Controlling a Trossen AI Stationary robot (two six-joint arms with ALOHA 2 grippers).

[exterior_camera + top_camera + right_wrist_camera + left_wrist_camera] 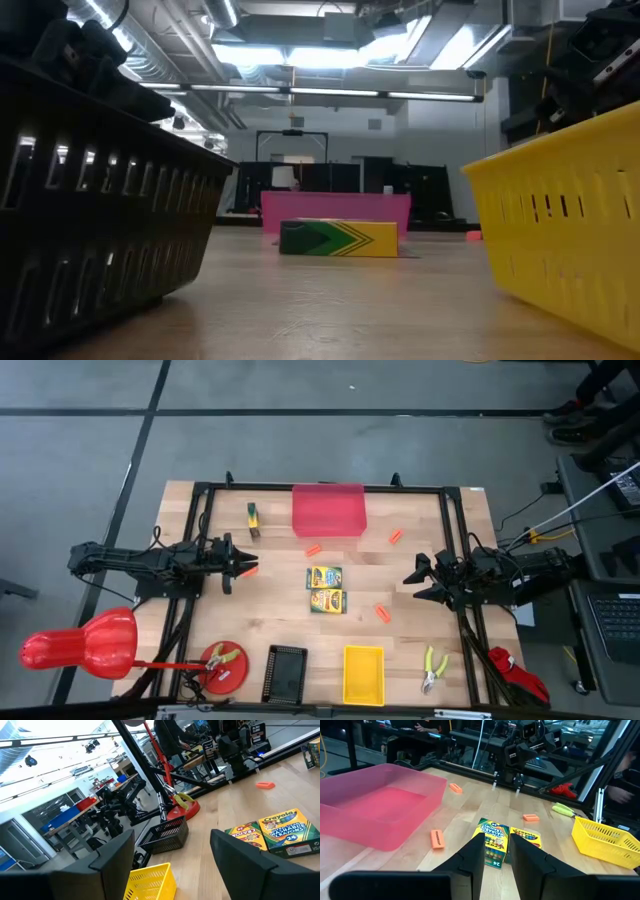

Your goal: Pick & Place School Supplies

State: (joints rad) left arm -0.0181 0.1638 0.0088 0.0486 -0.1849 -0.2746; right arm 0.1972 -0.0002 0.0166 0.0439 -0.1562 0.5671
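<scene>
Currently listed: 2 crayon boxes, upper crayon box and lower crayon box, lying flat and touching at table centre; 1 small yellow-and-green block standing near the far edge, just beside the pink bin. Left hand: hovering left of the boxes, jaws narrowly parted, empty; its wrist view lines the fingers up on the upper box. Right hand: hovering right of the boxes, jaws wide, empty. Step in hand, as judged: approach to a first box. Advice: descend squarely over 1 box, straddling its short width, and widen the left jaws first, since the 2 boxes abut and a finger could nudge the neighbour. Clearance: bare wood on both sides of the pair; orange pieces lie scattered near; black basket, yellow basket and pliers line the near edge.
</scene>
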